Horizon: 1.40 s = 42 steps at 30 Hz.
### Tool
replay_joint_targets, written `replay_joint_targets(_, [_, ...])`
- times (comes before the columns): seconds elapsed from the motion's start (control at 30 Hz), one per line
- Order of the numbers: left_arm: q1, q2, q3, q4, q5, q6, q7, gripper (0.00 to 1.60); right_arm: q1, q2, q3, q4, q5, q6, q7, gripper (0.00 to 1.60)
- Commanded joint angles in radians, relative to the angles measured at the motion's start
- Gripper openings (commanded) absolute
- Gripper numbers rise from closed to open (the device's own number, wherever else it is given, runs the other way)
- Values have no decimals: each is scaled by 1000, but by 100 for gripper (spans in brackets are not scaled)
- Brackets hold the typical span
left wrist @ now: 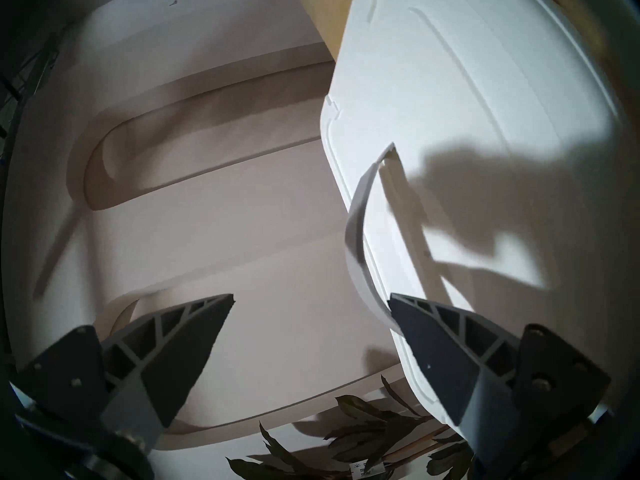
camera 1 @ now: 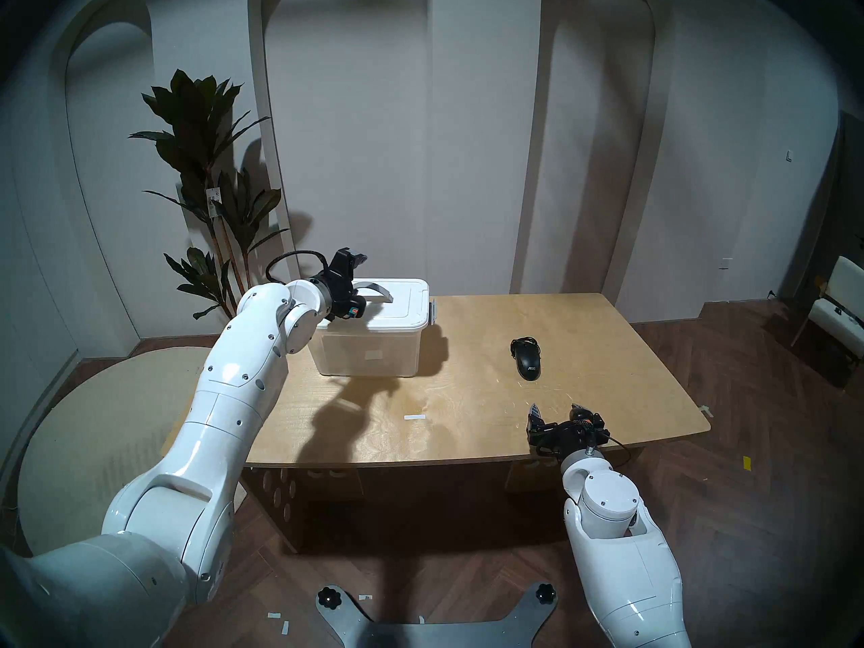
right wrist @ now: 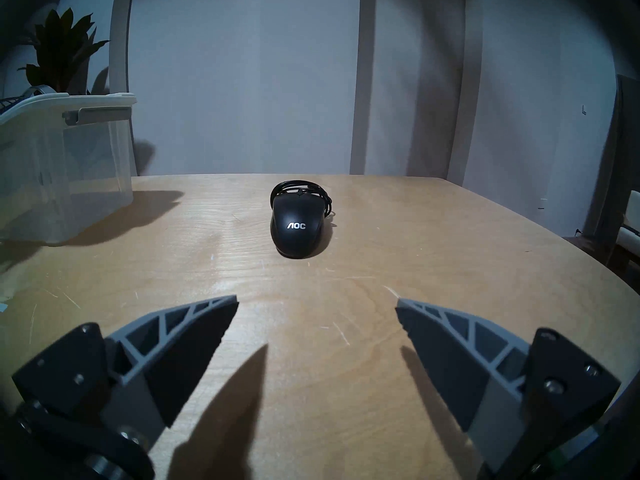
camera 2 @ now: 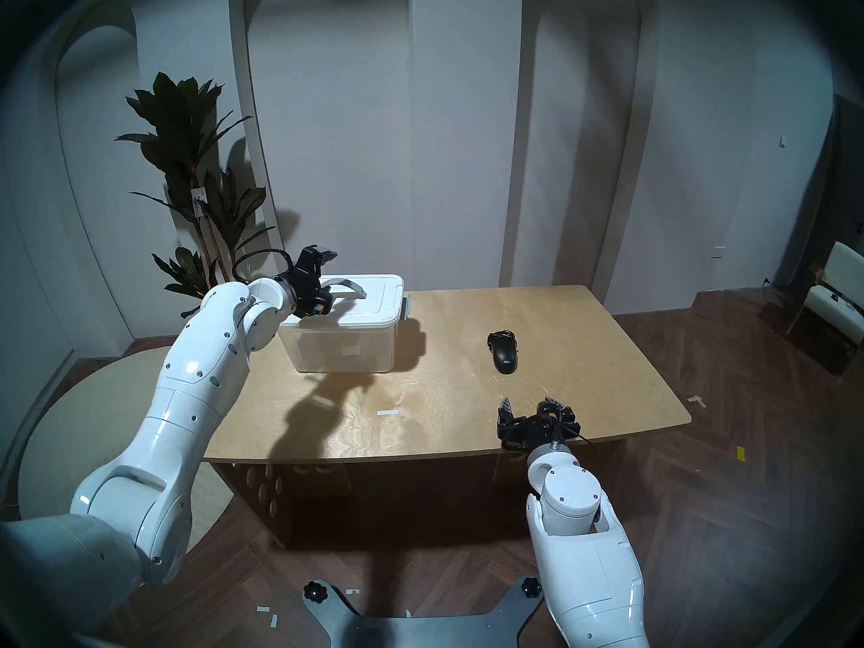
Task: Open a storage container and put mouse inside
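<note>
The storage container is a clear tub with a white lid and a raised arched grey handle; it stands at the table's far left. My left gripper is open at the lid's left end. In the left wrist view, the handle ends right by one fingertip. The black mouse with its bundled cable lies on the table to the right. My right gripper is open and empty, low over the table's near edge. In the right wrist view, the mouse lies straight ahead.
The wooden table has a small white tape strip near its middle. A grey side latch sticks out on the tub's right. A tall plant stands behind the tub. A chair stands far right.
</note>
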Motion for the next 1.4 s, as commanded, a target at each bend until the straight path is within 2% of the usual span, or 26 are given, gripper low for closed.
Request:
replay_joint_targets(0.0, [-115, -35, 39, 66, 27, -21, 26, 160, 3, -1, 0, -21, 5, -7, 3, 160])
replay_joint_targets(0.23, [-168, -65, 59, 160, 52, -9, 75, 160, 3, 1, 0, -20, 8, -7, 5, 160])
replay_joint_targets(0.5, [-228, -93, 52, 268, 63, 26, 137, 160, 4, 3, -1, -20, 12, -7, 6, 160])
replay_joint_targets(0.53, [-228, -100, 43, 280, 60, 44, 149, 116, 4, 4, -1, -20, 12, -7, 6, 160])
replay_joint_targets(0.57, [-232, -100, 39, 292, 57, 45, 153, 15, 3, 4, -2, -20, 13, -7, 6, 160])
replay_joint_targets(0.6, [-228, -101, 31, 297, 56, 62, 156, 0, 3, 4, -2, -21, 13, -8, 5, 160])
replay_joint_targets(0.73, [-187, -85, -4, 251, 37, 77, 202, 0, 3, 5, -3, -21, 14, -8, 5, 160])
replay_joint_targets(0.83, [-163, -71, -37, 203, 13, 74, 204, 0, 3, 6, -4, -20, 15, -7, 3, 160])
replay_joint_targets(1.03, [-129, -11, -49, 125, 26, 57, 209, 0, 4, 8, -6, -20, 17, -7, -1, 160])
replay_joint_targets(1.2, [-122, 43, -87, 62, 37, 86, 232, 0, 5, 9, -8, -17, 18, -7, -3, 160])
replay_joint_targets(1.37, [-69, 111, -142, -9, 51, 129, 239, 0, 6, 11, -9, -15, 19, -6, -5, 160])
